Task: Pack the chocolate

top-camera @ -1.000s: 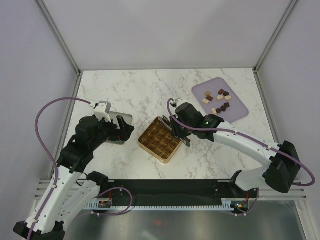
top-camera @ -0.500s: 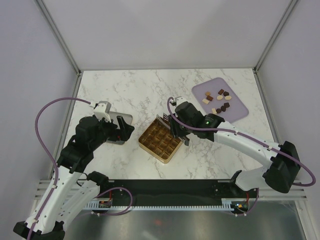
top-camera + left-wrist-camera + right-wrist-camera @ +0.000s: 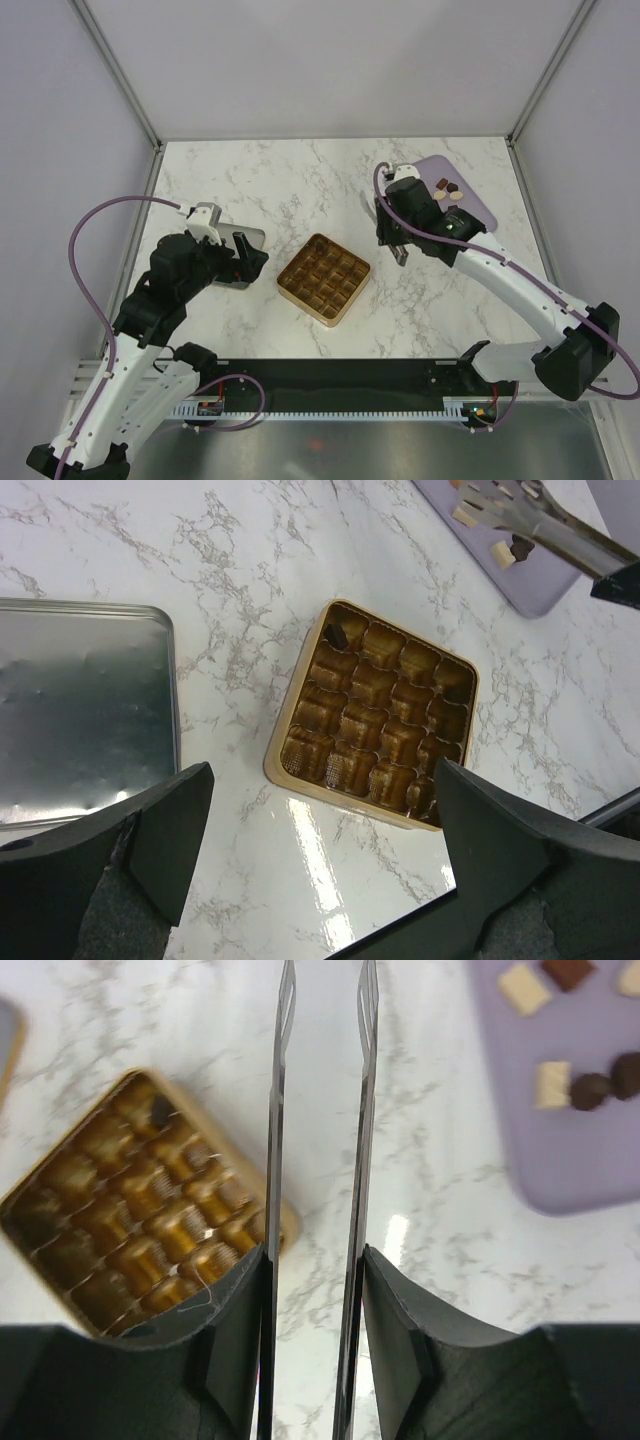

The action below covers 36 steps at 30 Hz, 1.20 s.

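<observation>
**Inspector:** Status, left end effector (image 3: pixel 245 260)?
**Assessor:** Wide, empty, idle. One dark chocolate (image 3: pixel 337 635) now sits in the gold tray (image 3: pixel 300 304), corner cell.
**Inspector:** And the right end effector (image 3: pixel 318 1080)?
**Assessor:** Narrowly parted, empty, swung back from the tray toward the purple mat (image 3: pixel 480 215). The remaining chocolates (image 3: pixel 590 1088) wait there.

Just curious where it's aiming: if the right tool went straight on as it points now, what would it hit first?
Most likely bare marble table, between the gold tray and the purple mat. Only tabletop shows ahead of the right tool, though depth is unclear.
</observation>
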{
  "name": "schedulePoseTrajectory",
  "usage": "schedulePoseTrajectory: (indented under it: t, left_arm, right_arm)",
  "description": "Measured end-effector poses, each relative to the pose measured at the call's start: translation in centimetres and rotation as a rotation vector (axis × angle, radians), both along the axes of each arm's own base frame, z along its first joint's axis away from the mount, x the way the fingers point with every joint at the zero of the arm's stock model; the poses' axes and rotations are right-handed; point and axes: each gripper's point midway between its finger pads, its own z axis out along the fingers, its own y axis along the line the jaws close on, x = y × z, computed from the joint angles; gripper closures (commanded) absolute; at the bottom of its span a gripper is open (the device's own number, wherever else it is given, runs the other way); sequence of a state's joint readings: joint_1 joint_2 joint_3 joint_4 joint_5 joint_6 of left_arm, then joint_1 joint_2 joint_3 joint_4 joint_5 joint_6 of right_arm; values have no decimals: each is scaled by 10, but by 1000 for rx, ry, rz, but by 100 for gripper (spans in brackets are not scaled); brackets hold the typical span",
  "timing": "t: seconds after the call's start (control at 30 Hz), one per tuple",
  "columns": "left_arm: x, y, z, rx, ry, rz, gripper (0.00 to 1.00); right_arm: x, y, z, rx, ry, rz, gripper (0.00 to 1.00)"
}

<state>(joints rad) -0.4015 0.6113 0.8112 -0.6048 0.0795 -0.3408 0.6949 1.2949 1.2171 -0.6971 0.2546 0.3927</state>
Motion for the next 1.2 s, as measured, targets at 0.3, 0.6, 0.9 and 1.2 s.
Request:
schedulePoseTrajectory:
  t: [0.3, 0.6, 0.9, 1.2]
  left_arm:
    - [0, 0, 0, 0, 0, 0, 0]
    - [0, 0, 0, 0, 0, 0, 0]
    - [0, 0, 0, 0, 0, 0, 0]
    - [0, 0, 0, 0, 1, 0, 0]
  right_arm:
    - [20, -108, -47, -127, 111, -295, 51]
    - [15, -138, -73, -135, 190, -362, 51]
    - [6, -138, -89, -133, 229, -346, 51]
    - [10, -136, -92, -120, 224, -341, 51]
